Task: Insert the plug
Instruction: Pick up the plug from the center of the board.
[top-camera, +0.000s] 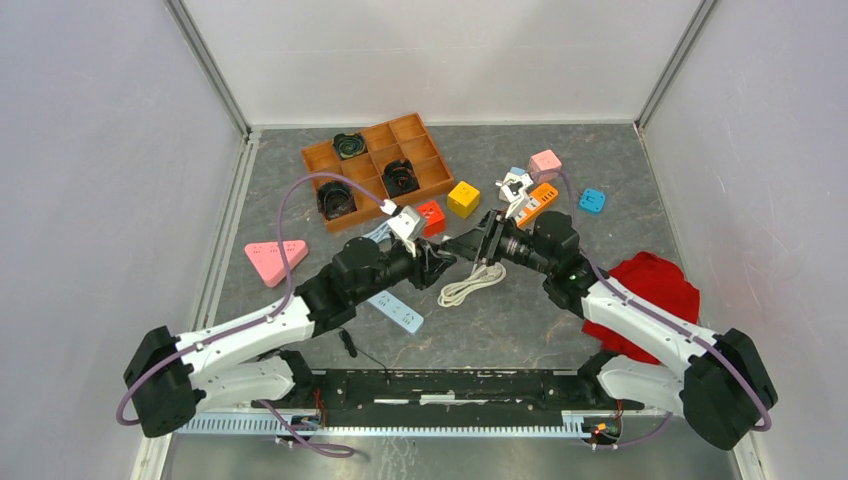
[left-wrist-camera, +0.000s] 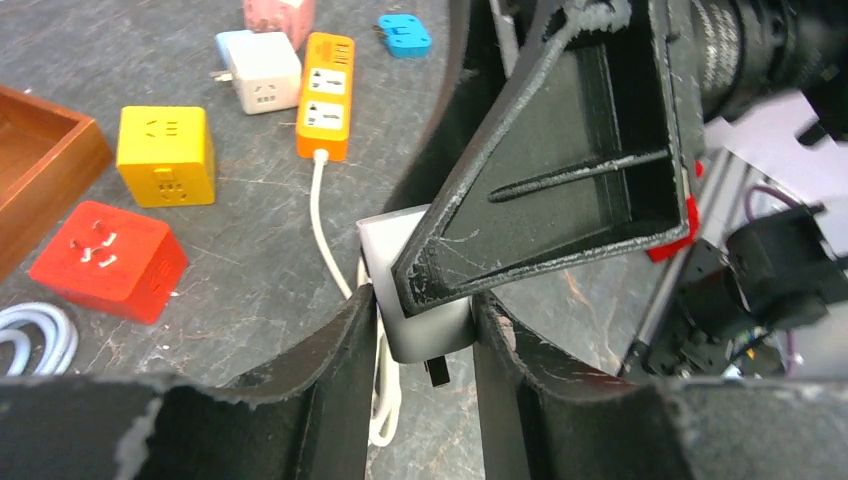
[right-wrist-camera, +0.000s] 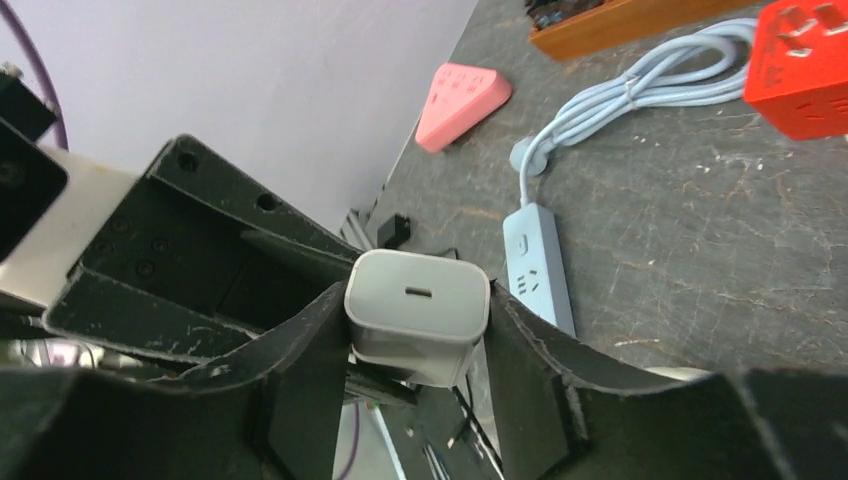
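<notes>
I had the white plug (right-wrist-camera: 417, 300) pinched between the half-open fingers of my right gripper (right-wrist-camera: 418, 325), my left gripper (left-wrist-camera: 425, 310) likewise clamped on it.

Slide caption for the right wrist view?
Right claw and left claw both grip the white charger; blue power strip lies on the table beyond.

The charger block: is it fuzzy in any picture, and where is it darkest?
Right wrist: the charger is sharp and bright, its slot clear, the fingers beside it nearly black. Left wrist: it is half hidden and shaded by a big dark finger. Top external: even light, soft shadows, charger too small to judge.
</notes>
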